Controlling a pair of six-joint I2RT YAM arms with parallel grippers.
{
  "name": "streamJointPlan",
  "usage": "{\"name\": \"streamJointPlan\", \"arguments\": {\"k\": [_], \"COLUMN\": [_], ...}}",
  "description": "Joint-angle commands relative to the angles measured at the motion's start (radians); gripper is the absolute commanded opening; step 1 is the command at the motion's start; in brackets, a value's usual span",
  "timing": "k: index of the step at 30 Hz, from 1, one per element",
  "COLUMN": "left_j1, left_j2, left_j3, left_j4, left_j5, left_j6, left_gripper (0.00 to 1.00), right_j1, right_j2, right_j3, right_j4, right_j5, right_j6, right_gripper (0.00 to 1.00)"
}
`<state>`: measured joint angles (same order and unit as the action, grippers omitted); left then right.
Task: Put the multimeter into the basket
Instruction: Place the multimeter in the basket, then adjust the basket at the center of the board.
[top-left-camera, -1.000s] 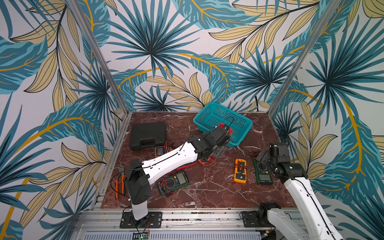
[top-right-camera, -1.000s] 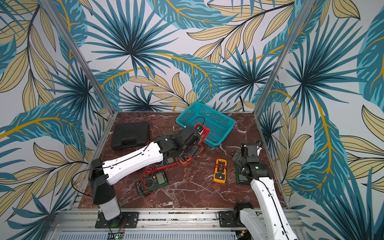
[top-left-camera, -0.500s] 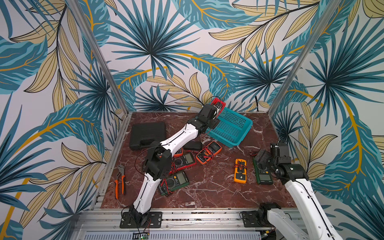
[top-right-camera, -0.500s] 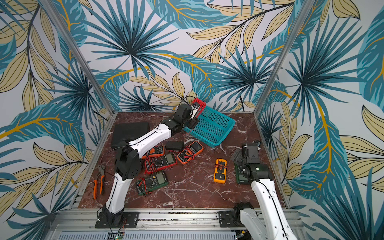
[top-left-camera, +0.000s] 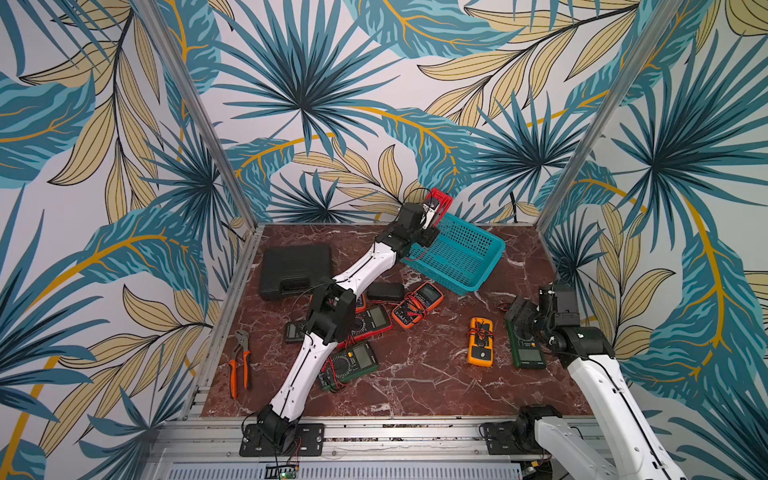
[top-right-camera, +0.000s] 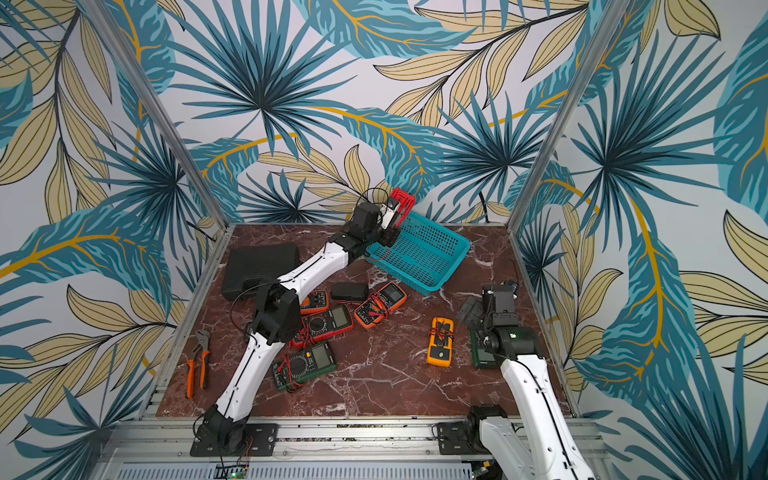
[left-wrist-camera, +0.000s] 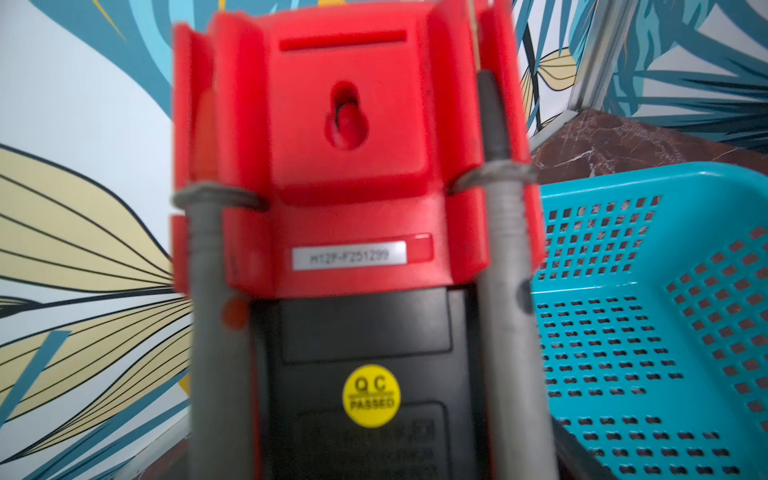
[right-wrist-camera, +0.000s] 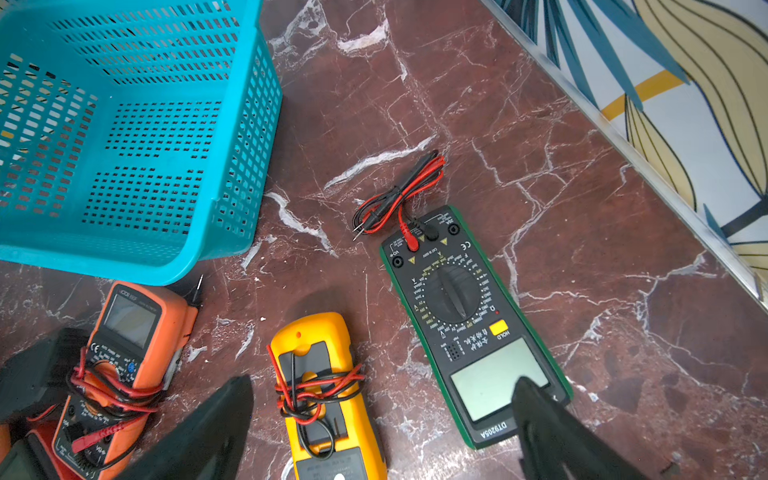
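Pinching the red multimeter (top-left-camera: 441, 198) across its edges with the left gripper's (top-left-camera: 430, 211) jaws.

Both top views: holds it raised and tilted above the rim at a far corner of the basket (top-left-camera: 457, 259), not yet inside. Nothing in the basket. Holds the right gripper's (top-left-camera: 521, 311) jaws spread wide, gripping nothing, low over the green multimeter (top-left-camera: 527, 356) on the table (top-left-camera: 415, 374).

Left wrist view: shows the meter's back filling the frame, grey test probes clipped on either edge. Basket floor off to one side, not beneath.

Right wrist view: looks down past parted fingers at the green multimeter and a yellow multimeter (right-wrist-camera: 328, 395), basket beyond.

Judgement, step in hand (carry and drop): shift inward until clear of the rim and over the perforated floor, level, lower close, then part the jaws. Avoid knocking the light basket.
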<state>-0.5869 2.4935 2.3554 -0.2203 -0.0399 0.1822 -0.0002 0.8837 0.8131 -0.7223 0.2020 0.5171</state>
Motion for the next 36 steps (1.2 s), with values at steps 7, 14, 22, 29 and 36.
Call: {"name": "streamJointPlan", "arguments": {"k": [7,14,22,29,36], "left_j1": [0.034,0.052,0.052,0.052,0.052], "left_j2": [-0.032,0.058,0.112,0.132,0.082], "left_j3": [0.118,0.154,0.152,0.147,0.078], "left_j4": [0.238,0.261,0.189,0.096,-0.044], "left_j5": [0.078,0.092,0.091,0.085,0.031], "left_j6": [-0.043,-0.076,-0.048,-0.011,-0.031], "left_gripper": [0.00,0.00,0.00,0.00,0.00], "right_j1": [0.002,0.002,0.002,0.002,0.002], "right_j2": [0.011,-0.007,-0.016,0.004,0.011], "right_j3": [-0.022,-0.017,-0.013,-0.011,-0.014], "right_j4": [0.039,0.028,0.020,0.027,0.027], "right_j5": [-0.037,-0.032,-0.025,-0.027,-0.024], "right_j6": [0.014,0.009,0.008,0.015,0.028], "right_gripper": [1.00,0.99,0.99,0.99,1.00]}}
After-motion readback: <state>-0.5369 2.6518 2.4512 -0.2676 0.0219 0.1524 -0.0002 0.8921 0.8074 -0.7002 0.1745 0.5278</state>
